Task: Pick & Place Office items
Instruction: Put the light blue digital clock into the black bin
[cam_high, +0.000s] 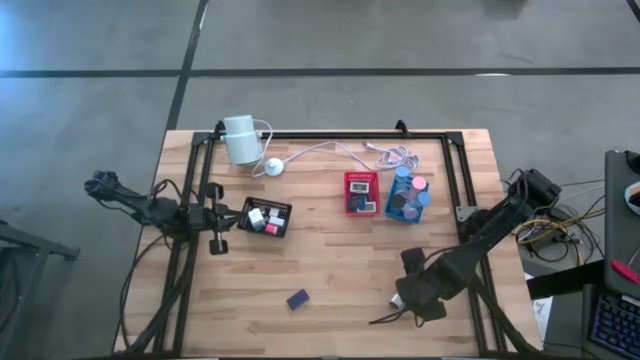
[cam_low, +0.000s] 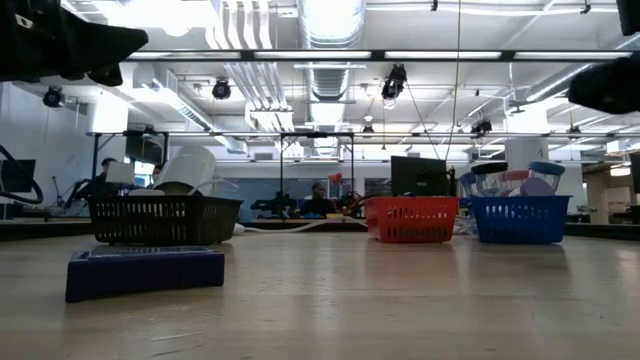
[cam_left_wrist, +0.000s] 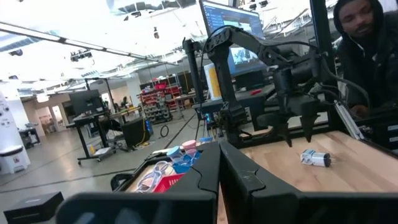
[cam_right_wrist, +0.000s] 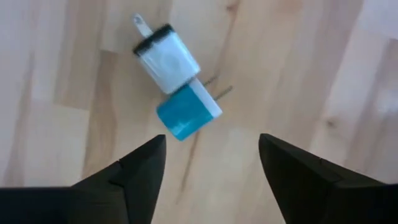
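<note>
A white plug block (cam_right_wrist: 165, 57) and a teal one (cam_right_wrist: 185, 118) lie flat on the wood, touching end to end. In the high view they show as a pale speck (cam_high: 397, 299). My right gripper (cam_right_wrist: 212, 140) hovers over them, open, pointing down, with the teal block just beyond its fingertips. It also shows in the left wrist view (cam_left_wrist: 298, 138) above the white block (cam_left_wrist: 316, 158). A dark purple block (cam_high: 297, 299) lies alone near the table's near edge. My left gripper (cam_left_wrist: 219, 163) waits shut beside the black tray (cam_high: 267, 217), which holds several small pieces.
The red tray (cam_high: 361, 192) and the blue tray (cam_high: 408, 196) stand mid-table with items in them. A white cylinder (cam_high: 239, 138), its puck (cam_high: 273, 167) and cable (cam_high: 330, 148) lie near the far edge. A person (cam_left_wrist: 367, 50) sits beyond the table's right side.
</note>
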